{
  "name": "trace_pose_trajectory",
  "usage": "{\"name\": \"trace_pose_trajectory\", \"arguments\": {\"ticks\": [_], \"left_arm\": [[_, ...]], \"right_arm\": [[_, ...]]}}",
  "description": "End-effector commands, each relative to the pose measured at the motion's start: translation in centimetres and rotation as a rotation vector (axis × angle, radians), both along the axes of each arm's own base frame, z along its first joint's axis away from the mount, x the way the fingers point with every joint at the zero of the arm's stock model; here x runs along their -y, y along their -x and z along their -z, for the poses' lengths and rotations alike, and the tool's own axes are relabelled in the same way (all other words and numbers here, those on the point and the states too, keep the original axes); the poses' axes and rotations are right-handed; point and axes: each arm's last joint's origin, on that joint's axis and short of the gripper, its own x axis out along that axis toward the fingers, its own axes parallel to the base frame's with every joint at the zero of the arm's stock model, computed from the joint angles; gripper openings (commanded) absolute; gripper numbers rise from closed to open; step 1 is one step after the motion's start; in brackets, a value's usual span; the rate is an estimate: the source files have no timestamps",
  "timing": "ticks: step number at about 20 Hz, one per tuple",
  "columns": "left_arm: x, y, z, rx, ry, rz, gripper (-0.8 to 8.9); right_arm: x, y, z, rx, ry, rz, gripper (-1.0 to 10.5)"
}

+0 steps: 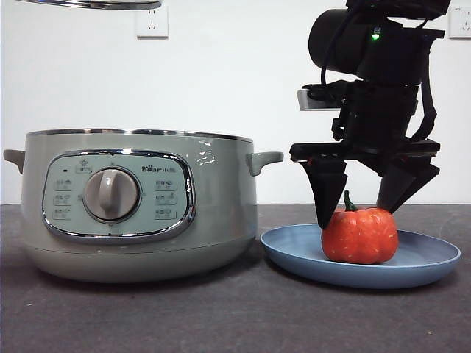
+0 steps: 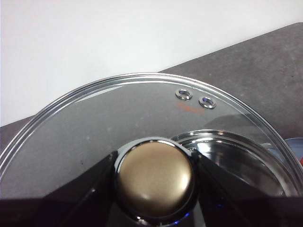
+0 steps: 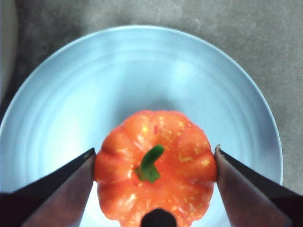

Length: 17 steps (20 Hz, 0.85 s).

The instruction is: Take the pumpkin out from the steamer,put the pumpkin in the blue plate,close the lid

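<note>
The pumpkin (image 1: pixel 360 235) sits in the blue plate (image 1: pixel 423 261), just beside the steamer (image 1: pixel 140 202). The right gripper (image 1: pixel 363 213) straddles it, jaws spread at its flanks. The left gripper (image 2: pixel 155 177) pinches the lid (image 2: pixel 94 127) by its knob above the steamer.

Steamer (image 1: pixel 136 206) at left of the front frame, blue plate (image 1: pixel 294 254) just beside it at lower right. Pumpkin (image 1: pixel 359 235) upright on the plate, near its centre. Right gripper (image 1: pixel 360 209) directly above, one jaw at each flank of the pumpkin (contact unclear). Lid (image 1: pixel 92 4) at top left edge, high above the steamer, knob between the left gripper (image 2: pixel 155 177) jaws.
</note>
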Motion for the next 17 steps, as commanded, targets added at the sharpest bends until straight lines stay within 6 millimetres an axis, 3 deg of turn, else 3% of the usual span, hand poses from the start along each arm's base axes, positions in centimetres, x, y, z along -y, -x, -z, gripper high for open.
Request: {"name": "trace_pose_trajectory", "arguments": {"ticks": [1, 3, 4, 10, 17], "left_arm": [[-0.1, 0.2, -1.1, 0.070, 0.032, 0.000, -0.09], [-0.1, 0.2, -1.1, 0.070, 0.032, 0.000, -0.08], [-0.1, 0.2, -1.1, 0.070, 0.032, 0.000, -0.09], [0.1, -0.1, -0.8, 0.050, 0.024, 0.006, -0.09], [1.5, -2.3, 0.5, -0.033, 0.049, 0.098, -0.09]], "right_arm": [[0.0, 0.1, 0.9, -0.031, 0.018, -0.002, 3.5], [0.1, 0.1, 0.9, -0.033, 0.016, 0.006, 5.1], [0.0, 0.1, 0.9, -0.032, 0.015, 0.005, 5.4], [-0.1, 0.3, 0.3, -0.012, 0.003, -0.001, 5.4], [1.1, 2.5, -5.8, 0.168, -0.112, 0.013, 5.4]]}}
